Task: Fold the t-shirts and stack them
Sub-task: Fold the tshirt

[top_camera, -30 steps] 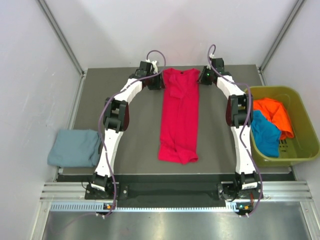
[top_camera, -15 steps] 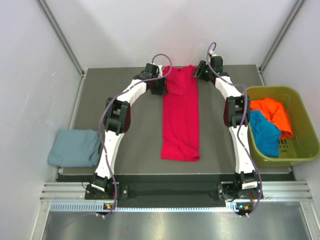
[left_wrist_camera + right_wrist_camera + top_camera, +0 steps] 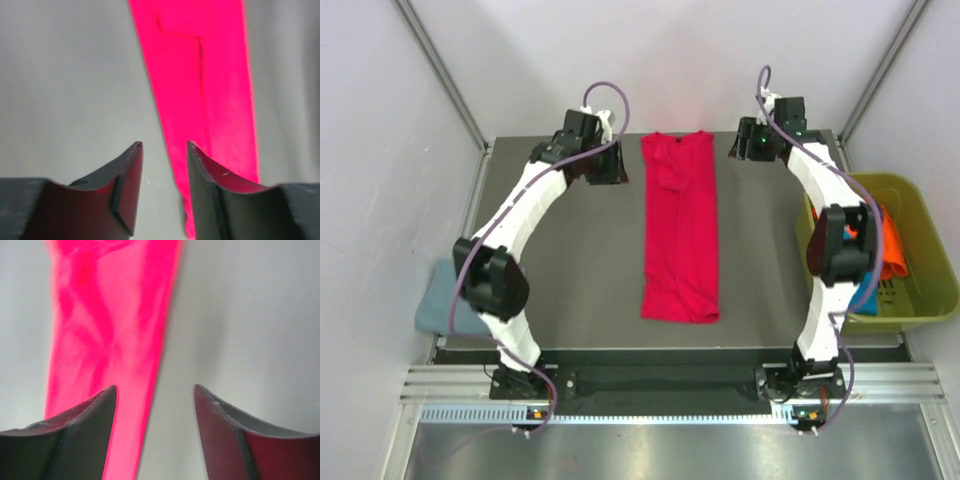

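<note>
Red shirt [image 3: 680, 230] lies flat mid-table [image 3: 570, 280], folded into a long narrow strip, collar at far end, hem toward the arm bases. A few wrinkles near collar, one sleeve fold showing on top.

Left gripper [image 3: 163, 146] is at the far end of the table, left of the shirt's collar end and not touching it. Its jaws are apart with nothing between them; the wrist view shows bare table and the shirt edge through the gap.

Right gripper [image 3: 155, 387] is at the far end, right of the collar. Its jaws are spread wide and empty, with the shirt edge below left of the gap.

Grey-blue shirt [image 3: 435, 305] sits folded at the table's near-left corner, partly over the left edge, partly hidden by the left arm's elbow.

Olive bin [image 3: 930, 300] stands at the table's right side. Orange shirt [image 3: 888, 240] and turquoise shirt [image 3: 865, 295] lie crumpled inside it, partly blocked by the right arm.
</note>
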`<state>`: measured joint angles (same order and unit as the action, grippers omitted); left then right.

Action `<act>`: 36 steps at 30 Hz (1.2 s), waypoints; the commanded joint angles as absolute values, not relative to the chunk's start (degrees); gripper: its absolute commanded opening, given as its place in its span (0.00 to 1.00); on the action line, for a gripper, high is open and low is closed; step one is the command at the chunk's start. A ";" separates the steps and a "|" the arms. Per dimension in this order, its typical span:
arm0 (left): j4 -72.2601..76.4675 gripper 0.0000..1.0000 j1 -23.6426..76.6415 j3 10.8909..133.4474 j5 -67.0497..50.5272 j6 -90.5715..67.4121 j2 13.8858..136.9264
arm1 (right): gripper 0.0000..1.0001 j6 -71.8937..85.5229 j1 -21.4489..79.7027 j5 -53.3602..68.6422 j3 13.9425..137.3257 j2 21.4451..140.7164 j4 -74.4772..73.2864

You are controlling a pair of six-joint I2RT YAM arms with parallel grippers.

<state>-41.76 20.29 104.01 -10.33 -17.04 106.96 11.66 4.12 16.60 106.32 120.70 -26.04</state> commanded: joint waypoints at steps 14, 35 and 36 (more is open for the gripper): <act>-42.63 0.36 11.52 83.50 -17.93 -24.70 91.76 | 0.44 -11.42 32.07 15.56 64.54 86.93 -44.12; -41.31 0.40 9.76 79.98 -20.48 -27.95 82.80 | 0.41 -8.96 45.79 15.03 60.64 87.18 -45.26; -41.40 0.40 9.67 79.72 -20.57 -28.04 82.62 | 0.40 -8.88 45.79 15.20 60.73 88.14 -45.18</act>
